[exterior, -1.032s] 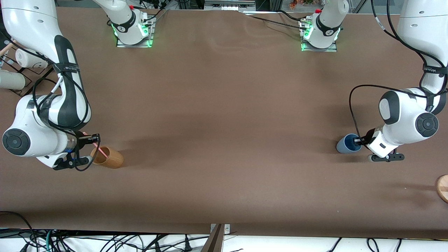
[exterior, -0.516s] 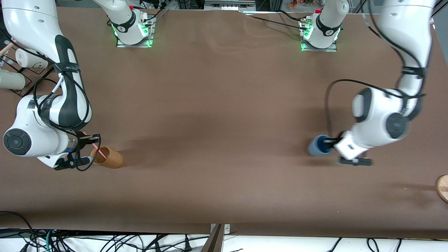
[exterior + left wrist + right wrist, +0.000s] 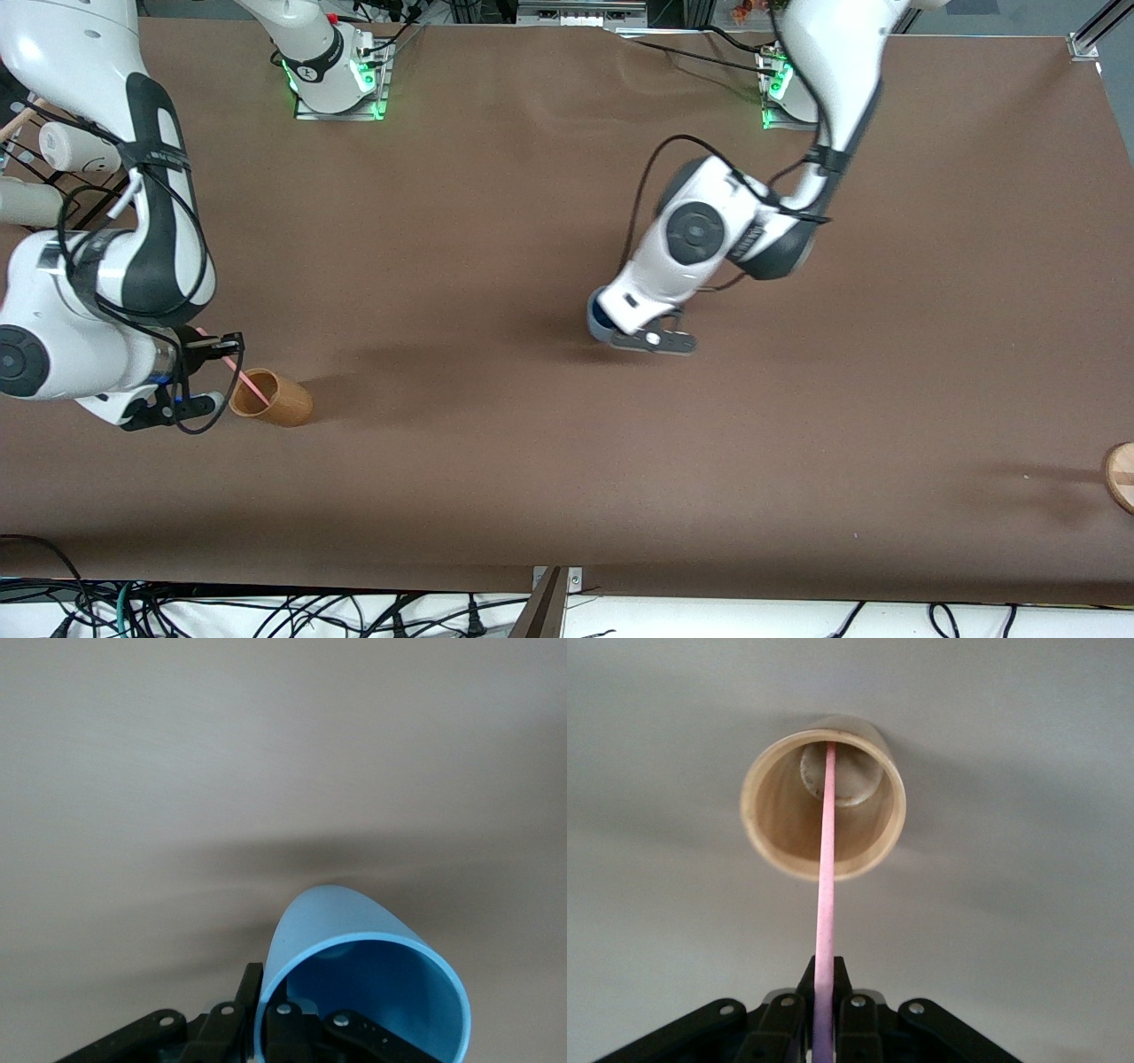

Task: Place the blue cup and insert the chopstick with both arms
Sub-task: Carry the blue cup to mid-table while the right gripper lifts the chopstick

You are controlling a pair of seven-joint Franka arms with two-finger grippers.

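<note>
My left gripper (image 3: 613,322) is shut on the blue cup (image 3: 596,317), low over the middle of the table. In the left wrist view the gripper (image 3: 266,1020) pinches the blue cup (image 3: 354,930) by its rim, one finger inside and one outside. My right gripper (image 3: 232,347) is shut on the pink chopstick (image 3: 250,381), just above the tan-brown cup (image 3: 282,404) at the right arm's end of the table. In the right wrist view the chopstick (image 3: 826,895) runs from the gripper (image 3: 824,1010) down into the brown cup (image 3: 771,815).
White cups (image 3: 75,147) lie on a rack off the table edge at the right arm's end. A round wooden piece (image 3: 1122,477) sits at the table edge at the left arm's end.
My left arm has swung from its end of the table to the middle, carrying the blue cup. My right gripper has shifted slightly away from the brown cup, still holding the chopstick.
</note>
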